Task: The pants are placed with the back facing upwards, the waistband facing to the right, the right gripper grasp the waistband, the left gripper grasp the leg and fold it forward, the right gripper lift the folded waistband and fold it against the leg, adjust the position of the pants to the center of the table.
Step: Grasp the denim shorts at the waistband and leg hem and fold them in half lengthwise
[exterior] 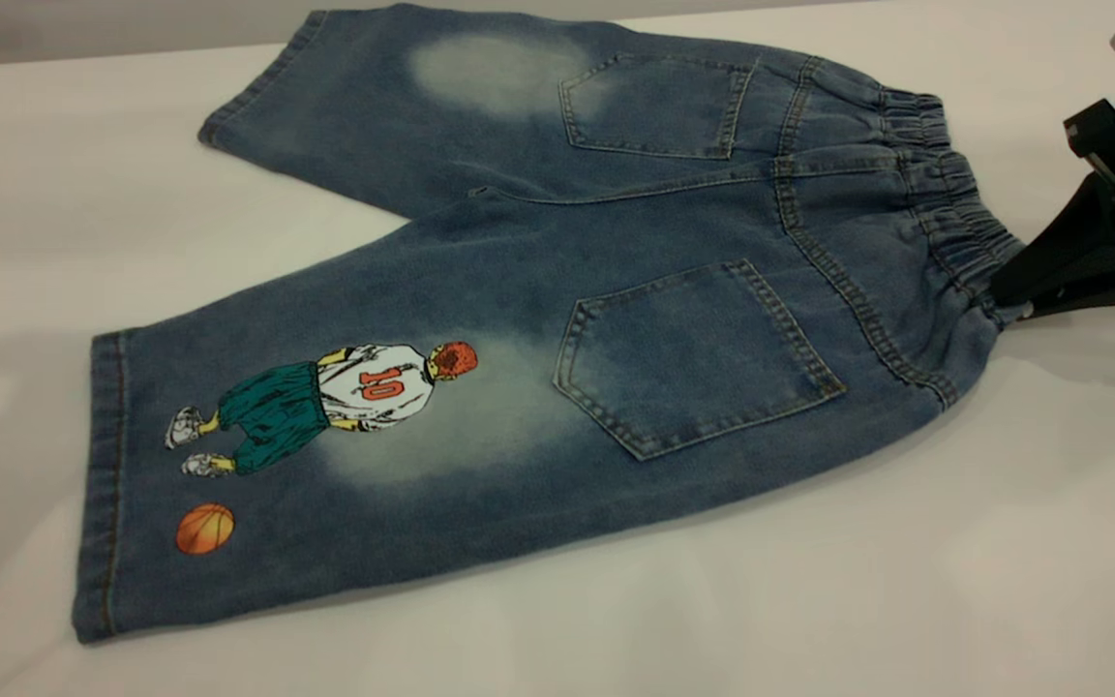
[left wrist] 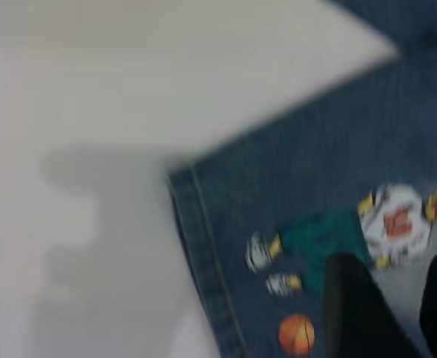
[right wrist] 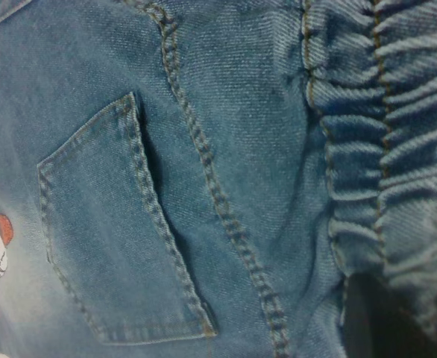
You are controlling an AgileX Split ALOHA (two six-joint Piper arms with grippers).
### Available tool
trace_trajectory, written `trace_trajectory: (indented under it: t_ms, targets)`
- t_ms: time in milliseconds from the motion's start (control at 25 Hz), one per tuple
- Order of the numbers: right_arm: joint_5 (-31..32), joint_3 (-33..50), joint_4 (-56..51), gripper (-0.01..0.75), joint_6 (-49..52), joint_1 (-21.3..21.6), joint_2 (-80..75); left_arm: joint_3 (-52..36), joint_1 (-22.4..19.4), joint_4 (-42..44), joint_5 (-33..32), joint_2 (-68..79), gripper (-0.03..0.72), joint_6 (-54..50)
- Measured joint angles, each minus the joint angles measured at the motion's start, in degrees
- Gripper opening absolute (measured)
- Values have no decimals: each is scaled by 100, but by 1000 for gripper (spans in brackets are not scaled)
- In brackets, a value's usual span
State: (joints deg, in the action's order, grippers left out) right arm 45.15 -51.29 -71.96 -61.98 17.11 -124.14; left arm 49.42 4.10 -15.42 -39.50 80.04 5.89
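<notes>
Exterior view shows the black wedge-shaped right gripper [exterior: 1008, 295] at the right edge of the big white-grey table [exterior: 906, 581], pinched on the stretchy waistband [exterior: 954, 223] of the small blue denim pants [exterior: 616, 290], which lie flat, back pockets up. The left gripper's long black fingers [left wrist: 360, 313] hang apart over the leg with the basketball player print [exterior: 325, 426], holding nothing. If that pinch catches only a thin bit of waistband, the cloth may slip out when lifted. If the left one grabs just the hem, the fold may go crooked.
</notes>
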Motion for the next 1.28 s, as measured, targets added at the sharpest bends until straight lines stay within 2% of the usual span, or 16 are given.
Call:
trace_trajectory:
  t_ms: [280,440,720,1040,1280]
  targets:
    - [0,0,-4,34,-5,0,0,-143,764,91,31,829,241,426]
    - [0,0,-4,34,-5,0,0,-143,1021,91,43,1155,244,721]
    - [0,0,-16,34,0,0,0,-184,1042,185,-52,1434,265,727]
    - [0,0,-16,36,-6,0,0,-189,1042,170,-242,1793,450,731]
    - [0,0,-16,36,-25,0,0,-189,1042,154,-520,2199,471,731]
